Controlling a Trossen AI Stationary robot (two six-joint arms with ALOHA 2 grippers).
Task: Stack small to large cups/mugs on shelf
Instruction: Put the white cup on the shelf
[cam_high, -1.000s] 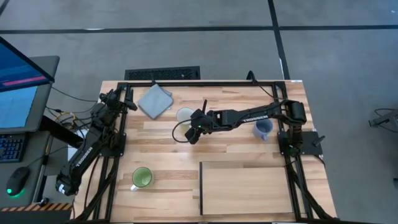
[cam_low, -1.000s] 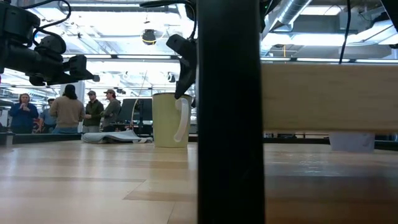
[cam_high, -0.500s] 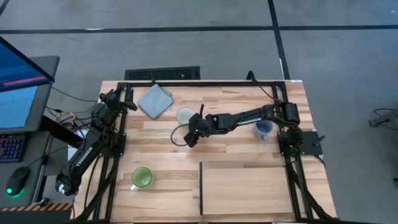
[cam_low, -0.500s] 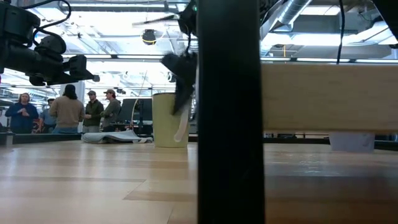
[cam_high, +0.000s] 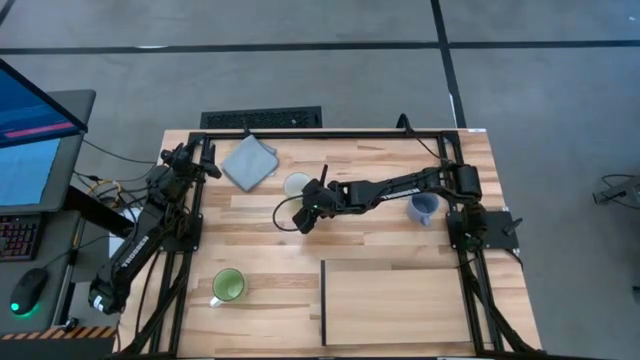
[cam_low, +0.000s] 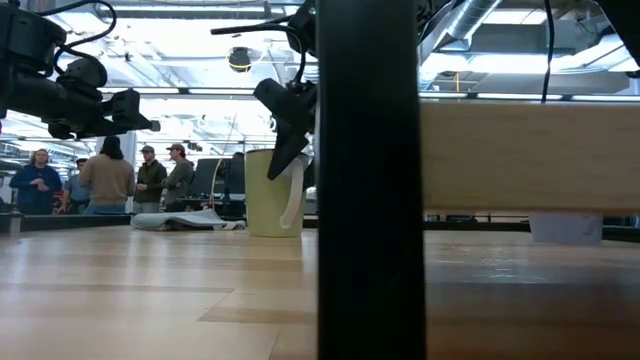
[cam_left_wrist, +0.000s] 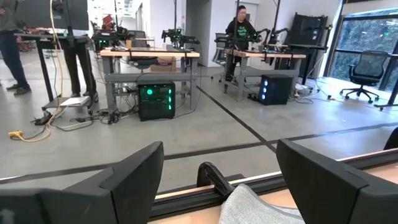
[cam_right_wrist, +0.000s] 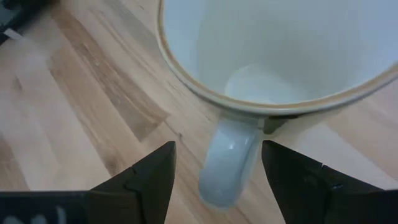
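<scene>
Dark right gripper (cam_right_wrist: 214, 180) stretched low across the table, fingers parted astride the cream-white mug (cam_right_wrist: 280, 56) handle, not clamped.

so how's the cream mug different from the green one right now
The cream-white mug stands at the far side of the table with the right gripper open just beside it, fingers either side of its handle; the green mug stands alone near the front edge, left of the shelf. The cream-white mug is pale inside, the green mug bright green. Both are upright, empty, on the tabletop, not on the shelf.
</scene>
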